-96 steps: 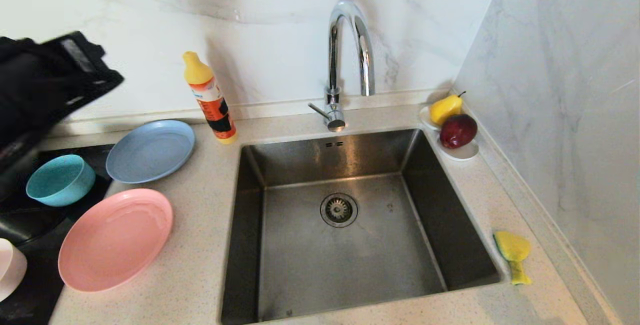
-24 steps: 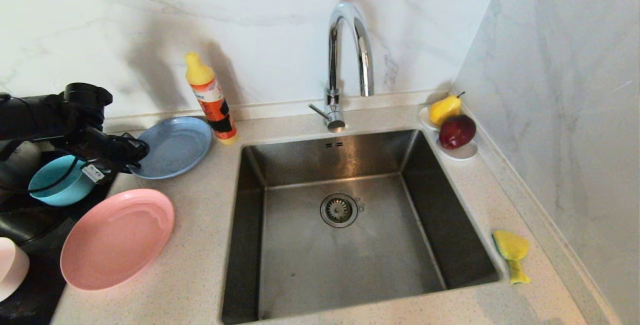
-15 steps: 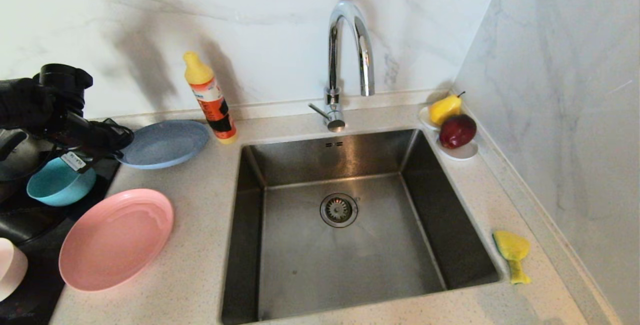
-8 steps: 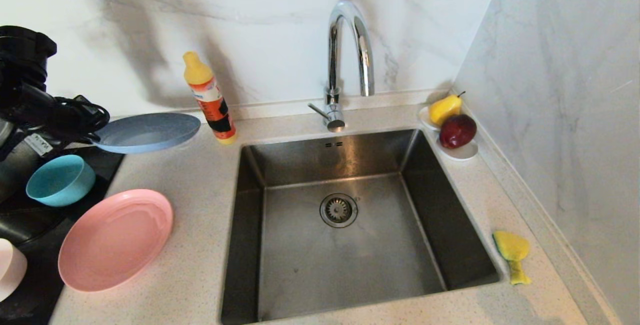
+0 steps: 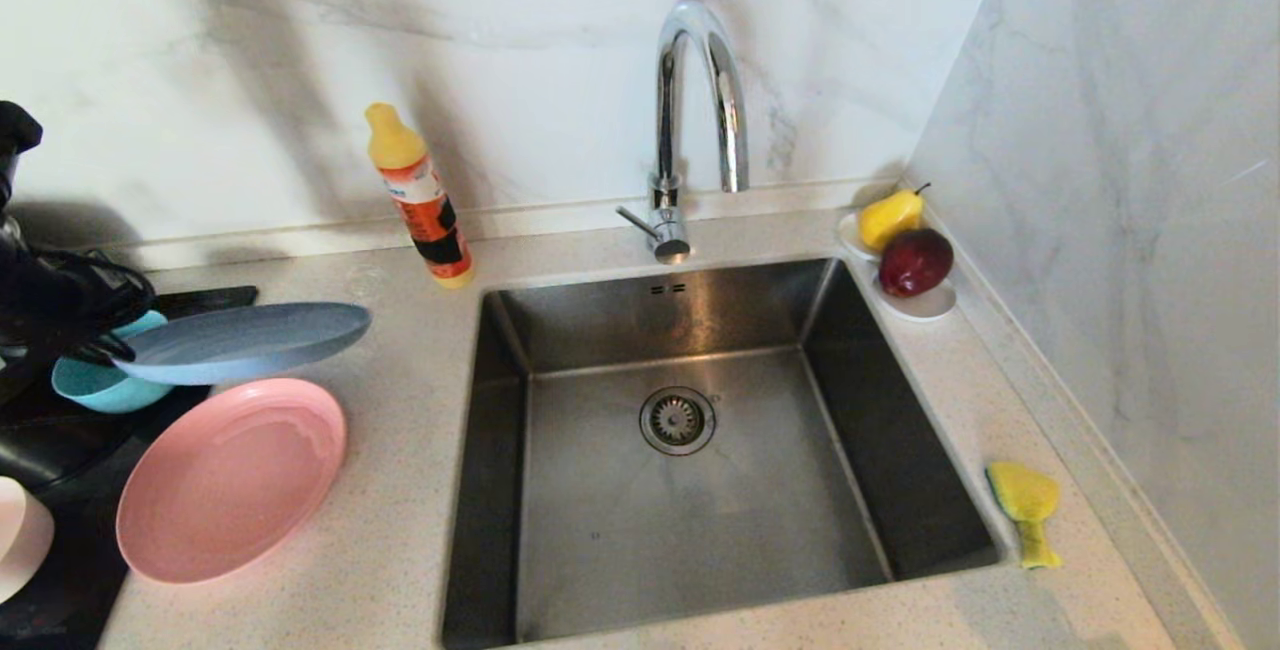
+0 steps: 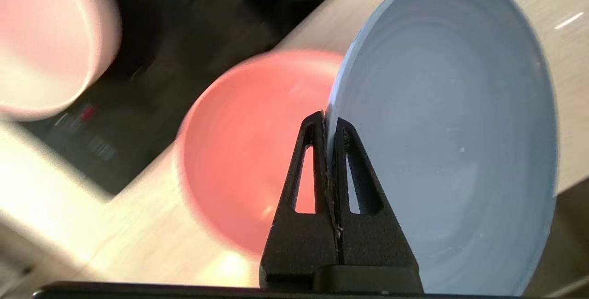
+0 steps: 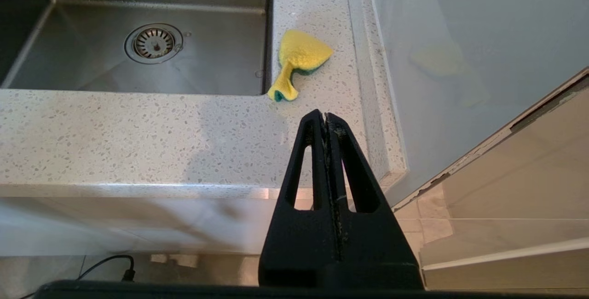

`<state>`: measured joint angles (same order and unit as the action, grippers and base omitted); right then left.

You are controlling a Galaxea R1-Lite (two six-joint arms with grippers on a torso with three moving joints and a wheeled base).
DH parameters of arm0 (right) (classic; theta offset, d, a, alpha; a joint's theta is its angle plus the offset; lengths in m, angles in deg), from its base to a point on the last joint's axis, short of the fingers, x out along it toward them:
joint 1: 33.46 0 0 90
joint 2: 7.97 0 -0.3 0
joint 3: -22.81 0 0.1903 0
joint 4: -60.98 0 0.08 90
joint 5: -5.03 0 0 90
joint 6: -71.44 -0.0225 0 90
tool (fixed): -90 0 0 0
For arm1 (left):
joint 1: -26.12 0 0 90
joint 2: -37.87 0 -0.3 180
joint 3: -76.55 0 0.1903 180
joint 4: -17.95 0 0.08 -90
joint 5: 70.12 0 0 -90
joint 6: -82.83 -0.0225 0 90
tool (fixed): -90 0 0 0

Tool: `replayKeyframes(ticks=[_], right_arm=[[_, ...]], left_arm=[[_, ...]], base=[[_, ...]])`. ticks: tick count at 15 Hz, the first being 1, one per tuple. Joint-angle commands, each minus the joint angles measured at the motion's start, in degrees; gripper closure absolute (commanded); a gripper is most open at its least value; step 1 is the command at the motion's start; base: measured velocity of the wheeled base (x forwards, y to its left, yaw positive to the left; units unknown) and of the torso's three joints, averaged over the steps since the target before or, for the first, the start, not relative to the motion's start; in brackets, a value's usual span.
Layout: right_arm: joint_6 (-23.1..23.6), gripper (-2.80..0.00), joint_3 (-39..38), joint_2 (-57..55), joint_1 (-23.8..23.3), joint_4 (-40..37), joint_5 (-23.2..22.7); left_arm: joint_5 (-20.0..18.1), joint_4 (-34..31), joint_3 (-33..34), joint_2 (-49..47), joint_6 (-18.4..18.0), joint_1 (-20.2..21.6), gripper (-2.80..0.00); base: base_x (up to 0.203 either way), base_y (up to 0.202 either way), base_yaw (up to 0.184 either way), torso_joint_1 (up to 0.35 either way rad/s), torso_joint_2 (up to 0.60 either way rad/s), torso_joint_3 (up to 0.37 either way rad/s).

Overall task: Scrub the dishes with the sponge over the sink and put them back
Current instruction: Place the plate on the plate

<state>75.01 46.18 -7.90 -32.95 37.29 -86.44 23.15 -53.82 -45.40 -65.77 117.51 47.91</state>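
left gripper (image 5: 105, 350): at far left, clamped on near rim of plate (image 5: 240, 342) | plate: held above counter (image 5: 400, 490), extending right of gripper | bowl (image 5: 95, 385): directly beneath gripper | larger plate (image 5: 230, 478): on counter, in front of gripper | sink (image 5: 690, 450): right of gripper | sponge (image 5: 1025, 510): on counter beyond sink, well apart

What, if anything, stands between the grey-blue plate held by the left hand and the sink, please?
Nothing visible does. The left hand holds the grey-blue plate by its rim above the counter, and only bare counter lies between it and the sink. The detergent bottle stands farther back.
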Motion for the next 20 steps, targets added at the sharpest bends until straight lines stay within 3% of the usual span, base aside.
replayKeyframes(ticks=[1, 4, 7, 16, 20], right_arm=[[0.03, 0.00, 0.00, 0.02, 0.02, -0.02, -0.02], [0.03, 0.00, 0.00, 0.10, 0.02, -0.02, -0.02], [0.03, 0.00, 0.00, 0.04, 0.02, -0.02, -0.02], [0.03, 0.00, 0.00, 0.10, 0.02, -0.02, -0.02], [0.03, 0.00, 0.00, 0.10, 0.02, -0.02, -0.02]], left_arm=[[-0.05, -0.07, 7.47, 5.70, -1.22, 1.56, 0.00], [-0.68, 1.61, 14.85, 9.72, -3.18, 3.46, 0.00], [-1.44, 8.65, 22.43, 11.80, -3.64, 4.00, 0.00], [-3.89, 9.45, 24.51, 18.42, -4.92, 6.83, 0.00], [-3.81, 9.91, 29.88, 19.01, -7.40, 8.34, 0.00]], base=[[0.000, 0.000, 0.000, 0.000, 0.00, 0.000], [0.000, 0.000, 0.000, 0.000, 0.00, 0.000], [0.000, 0.000, 0.000, 0.000, 0.00, 0.000], [0.000, 0.000, 0.000, 0.000, 0.00, 0.000], [0.000, 0.000, 0.000, 0.000, 0.00, 0.000]])
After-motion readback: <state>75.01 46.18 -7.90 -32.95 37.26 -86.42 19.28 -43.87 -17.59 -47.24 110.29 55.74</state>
